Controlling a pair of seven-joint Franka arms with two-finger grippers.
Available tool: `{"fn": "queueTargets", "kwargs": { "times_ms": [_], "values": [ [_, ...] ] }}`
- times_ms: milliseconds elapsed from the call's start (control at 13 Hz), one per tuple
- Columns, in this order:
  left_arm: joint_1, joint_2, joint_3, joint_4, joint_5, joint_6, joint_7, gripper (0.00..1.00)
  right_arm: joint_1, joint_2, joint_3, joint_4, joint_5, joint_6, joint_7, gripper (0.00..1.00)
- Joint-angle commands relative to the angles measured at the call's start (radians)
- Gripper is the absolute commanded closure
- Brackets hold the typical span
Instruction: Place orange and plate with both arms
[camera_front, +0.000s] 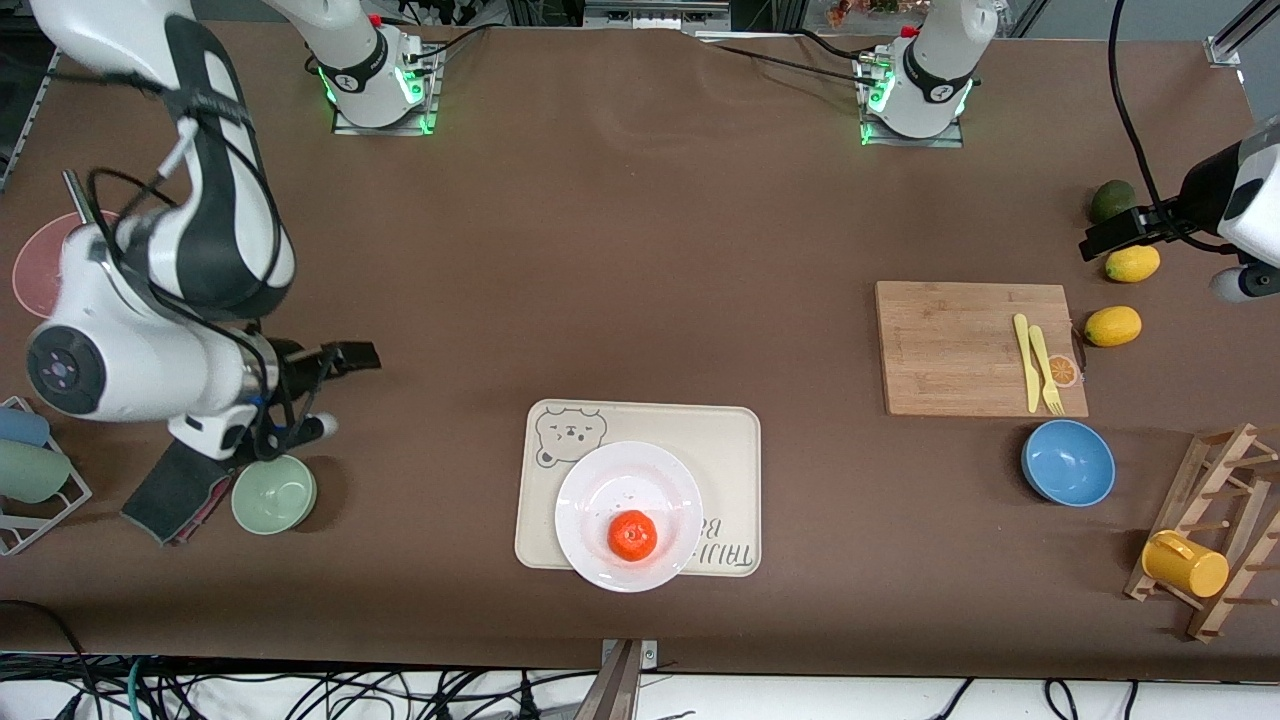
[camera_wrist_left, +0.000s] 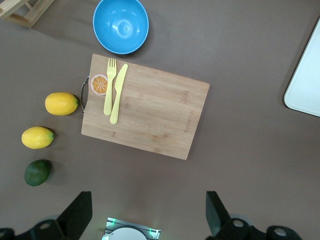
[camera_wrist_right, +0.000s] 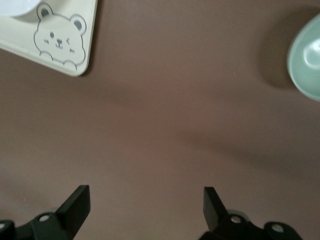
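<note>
A brown cloth covers the long table (camera_front: 640, 250), with cables trailing along its near edge and both arm bases bolted at the top of the front view

The right gripper (camera_wrist_right: 145, 207) hangs over bare cloth toward the right arm's end of the table, its two fingers spread wide with nothing between them; the right wrist view shows only brown cloth in the gap. Just beside it stands a pale green bowl (camera_front: 274, 494), and at about three o'clock from it lies the cream bear-print tray (camera_front: 720, 440). The left gripper (camera_wrist_left: 147, 212) is up over the left arm's end of the table, above the lemons (camera_front: 1113, 326), fingers likewise parted and empty. Below it the left wrist view takes in a wooden cutting board (camera_wrist_left: 155, 112) carrying a yellow fork and knife, a blue bowl (camera_wrist_left: 121, 25) and a dark avocado (camera_wrist_left: 37, 172). Only the left arm appears to be waiting

The plate (camera_front: 600, 490) sits on the tray, overhanging the tray's near edge slightly. The orange (camera_front: 633, 535) rests on the plate, off centre toward five o'clock

The plate looks glossy, stiff and breakable, probably slippery; its shallow rim is the only purchase, and the overhanging near edge likely offers room for a finger underneath. The orange seems light, firm and slightly yielding, but round, so it may roll if the plate tilts; a grip across its widest part should suit
</note>
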Motion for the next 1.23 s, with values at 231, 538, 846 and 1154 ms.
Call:
{"fn": "queueTargets", "kwargs": {
  "times_ms": [231,538,846,1154],
  "values": [
    [0.0,-0.009,0.008,-0.003,-0.027,-0.001,0.009,0.0,0.008,-0.201,-0.013,-0.084,-0.102,-0.121,0.1,0.0],
    [0.0,-0.009,0.009,-0.001,-0.053,0.001,0.007,0.0,-0.056,-0.442,0.018,-0.341,-0.136,0.042,0.147,0.0],
    [0.0,-0.009,0.009,-0.001,-0.053,-0.001,0.007,0.0,-0.136,-0.5,0.021,-0.345,-0.209,0.034,0.157,0.0],
    [0.0,-0.009,0.009,-0.001,-0.053,0.001,0.007,0.0,-0.136,-0.536,0.023,-0.403,-0.247,0.045,0.19,0.0]
  ]
}}
